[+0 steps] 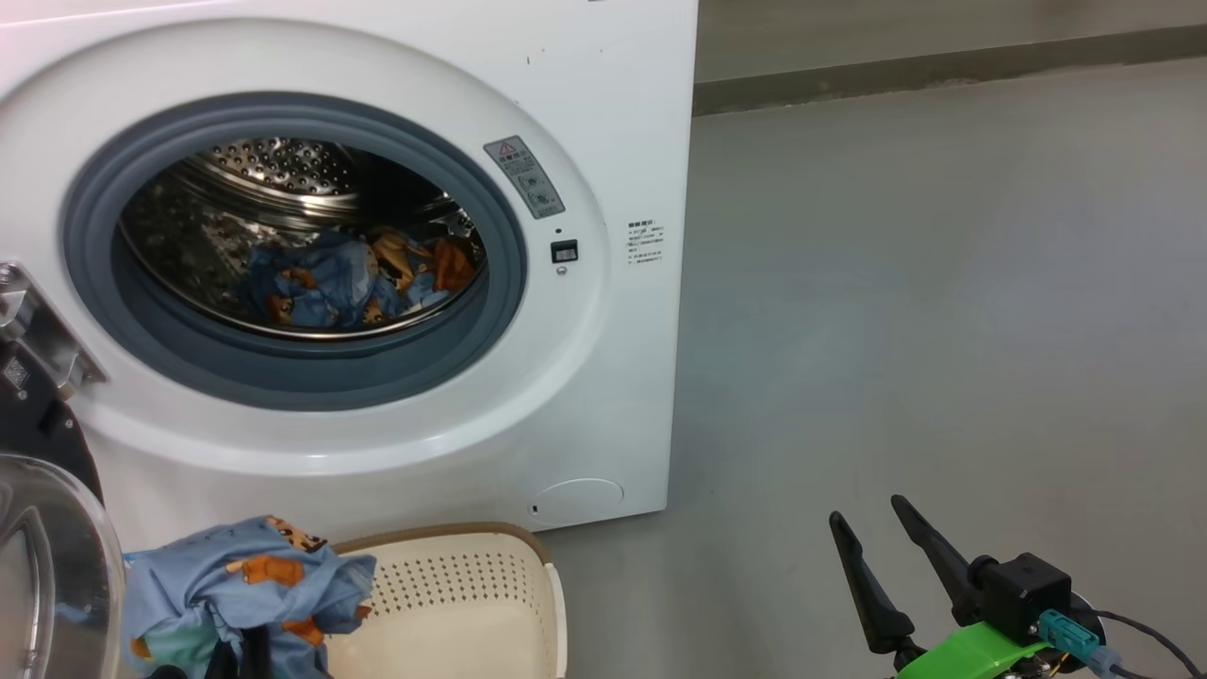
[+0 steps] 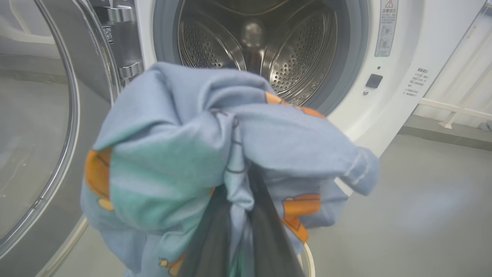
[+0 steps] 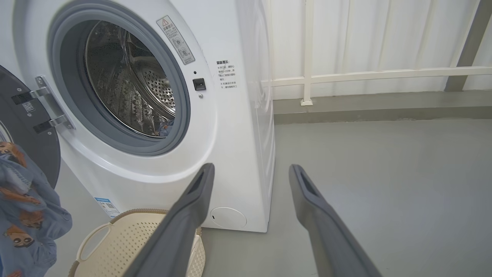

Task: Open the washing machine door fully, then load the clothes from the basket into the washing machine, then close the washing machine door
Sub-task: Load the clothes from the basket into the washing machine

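The washing machine point(image 1: 603, 113) stands with its door point(image 1: 42, 556) swung open at the left. Some blue printed clothes point(image 1: 349, 278) lie in the steel drum. My left gripper point(image 2: 240, 192) is shut on another bundle of blue clothes point(image 2: 184, 146), held above the cream basket point(image 1: 453, 585) and in front of the drum opening. The same bundle hangs at the left edge point(image 3: 23, 215) of the right wrist view. The basket's visible inside is bare. My right gripper point(image 1: 866, 509) hovers open over the floor right of the machine, with nothing between its fingers point(image 3: 192, 207).
Grey floor point(image 1: 943, 330) stretches to the right of the machine. A low kerb with a white railing point(image 3: 365, 73) and white curtain runs behind. The open door's glass bowl point(image 2: 38, 115) sits close to the left of the held bundle.
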Controlling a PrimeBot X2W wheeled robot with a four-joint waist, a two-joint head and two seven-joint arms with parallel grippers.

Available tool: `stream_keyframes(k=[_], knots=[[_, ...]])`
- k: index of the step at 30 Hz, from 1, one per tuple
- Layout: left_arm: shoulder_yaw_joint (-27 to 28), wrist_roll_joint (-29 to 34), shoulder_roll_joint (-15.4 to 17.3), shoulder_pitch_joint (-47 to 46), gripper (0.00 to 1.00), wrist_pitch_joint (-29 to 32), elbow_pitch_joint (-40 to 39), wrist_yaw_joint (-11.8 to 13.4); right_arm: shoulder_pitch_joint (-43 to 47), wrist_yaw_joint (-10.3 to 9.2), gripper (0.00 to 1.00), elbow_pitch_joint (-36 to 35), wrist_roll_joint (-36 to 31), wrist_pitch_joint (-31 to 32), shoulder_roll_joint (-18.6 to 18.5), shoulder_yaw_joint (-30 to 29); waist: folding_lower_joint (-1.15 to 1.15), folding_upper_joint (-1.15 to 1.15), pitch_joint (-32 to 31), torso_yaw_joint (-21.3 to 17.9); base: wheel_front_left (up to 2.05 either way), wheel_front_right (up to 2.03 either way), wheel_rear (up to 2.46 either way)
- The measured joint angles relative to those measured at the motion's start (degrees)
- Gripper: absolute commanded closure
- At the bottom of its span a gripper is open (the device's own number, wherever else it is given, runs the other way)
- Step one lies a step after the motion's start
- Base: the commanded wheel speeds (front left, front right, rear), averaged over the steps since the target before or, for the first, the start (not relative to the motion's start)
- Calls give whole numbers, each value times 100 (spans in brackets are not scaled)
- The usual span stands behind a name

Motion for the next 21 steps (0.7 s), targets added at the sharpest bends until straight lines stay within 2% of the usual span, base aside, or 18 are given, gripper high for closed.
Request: stream_keyframes(k=[12,21], knots=[[-21,51,-3,-67,100,0,32,-31,-2,0,0,-12,-18,0,132,-10,0,0,240,-222,0,0,0],[31,31,62,-860,100,23,75,-20,-123,0,0,-152,-87,0,343,-7,0,0,694,-492,0,0,0]])
